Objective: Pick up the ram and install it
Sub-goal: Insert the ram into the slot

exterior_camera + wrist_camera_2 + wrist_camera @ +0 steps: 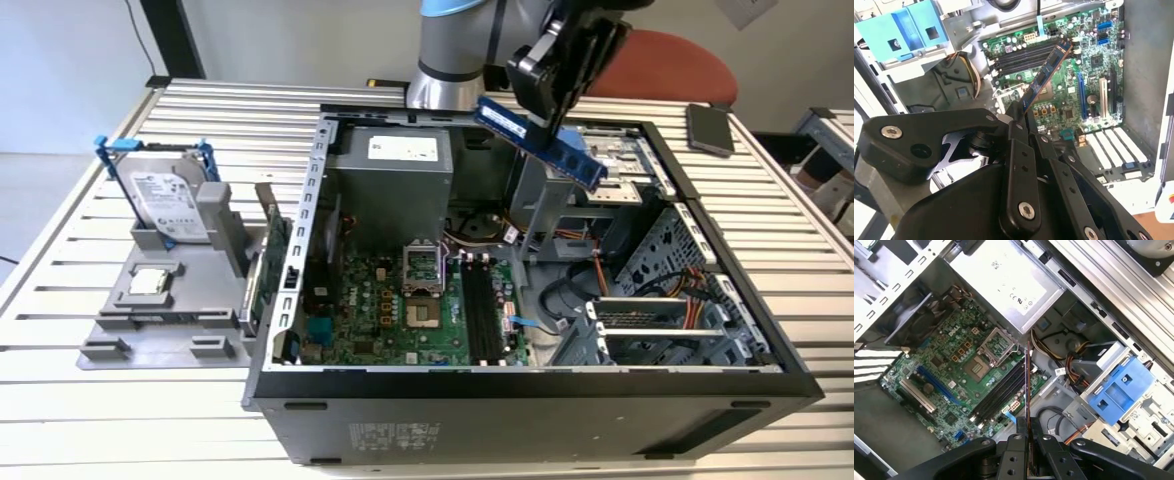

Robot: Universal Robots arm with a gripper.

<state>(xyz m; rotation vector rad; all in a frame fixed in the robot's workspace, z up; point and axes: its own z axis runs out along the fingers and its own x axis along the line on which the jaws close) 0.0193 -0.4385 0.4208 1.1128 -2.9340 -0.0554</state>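
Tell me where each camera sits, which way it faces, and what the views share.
Exterior view: off the arm, looking down into the open computer case; shows the arm and end effector holding the ram.
First wrist view: at the wrist, looking past the end effector at the motherboard.
Second wrist view: likewise, from another angle.
Shared: all show the gripped ram and motherboard.

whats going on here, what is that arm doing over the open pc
The robot arm's gripper is shut on the ram and holds it in the air above the open computer case. In the exterior view the stick is tilted and well clear of the motherboard. The memory slots below look empty, so the ram is picked up but not yet installed.
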